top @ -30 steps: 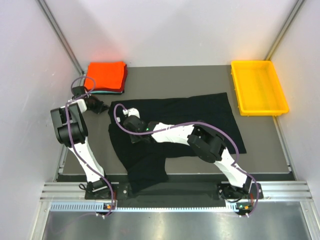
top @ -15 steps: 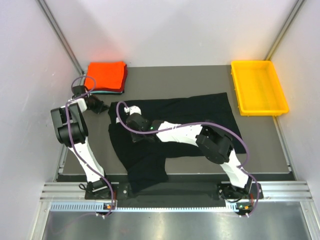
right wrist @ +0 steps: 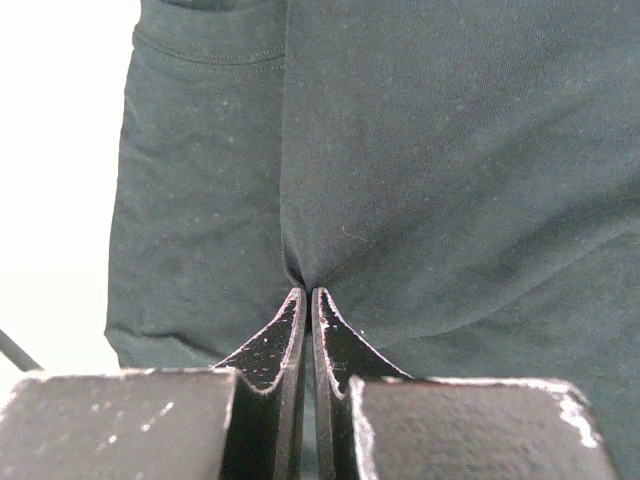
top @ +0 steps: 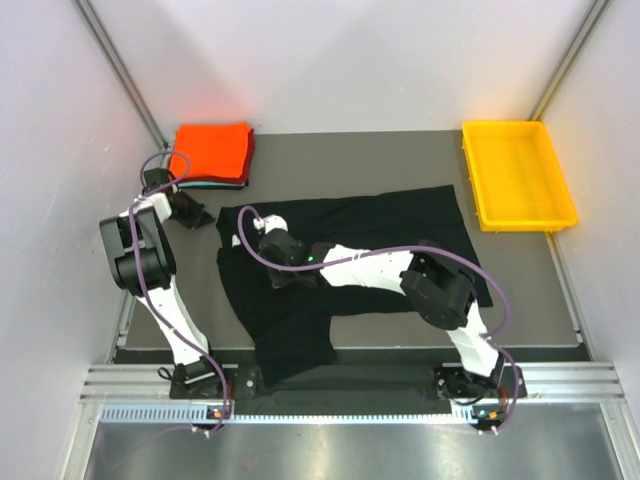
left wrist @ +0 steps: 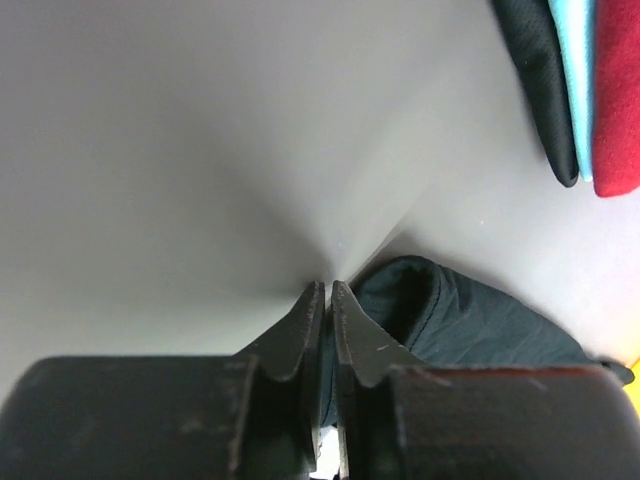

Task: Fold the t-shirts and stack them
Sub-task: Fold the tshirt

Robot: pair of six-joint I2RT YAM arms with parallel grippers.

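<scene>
While the right tool [right wrist: 304,292] is pinching a fold of the black t-shirt [right wrist: 420,180], we are seeing the left tool [left wrist: 327,287] clenching just beside a bunched black edge, and we are failing to tell whether cloth is caught. Overhead, the right arm [top: 370,268] is covering part of the shirt lying on the desk [top: 400,160]. Farther back, the left wrist view is exposing a teal t-shirt [left wrist: 572,60] beneath the orange-red t-shirt [top: 212,150].

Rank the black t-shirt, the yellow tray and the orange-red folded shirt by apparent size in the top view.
1. black t-shirt, spread across the table, by far the largest.
2. yellow tray.
3. orange-red folded shirt, clearly smaller than the tray.
</scene>
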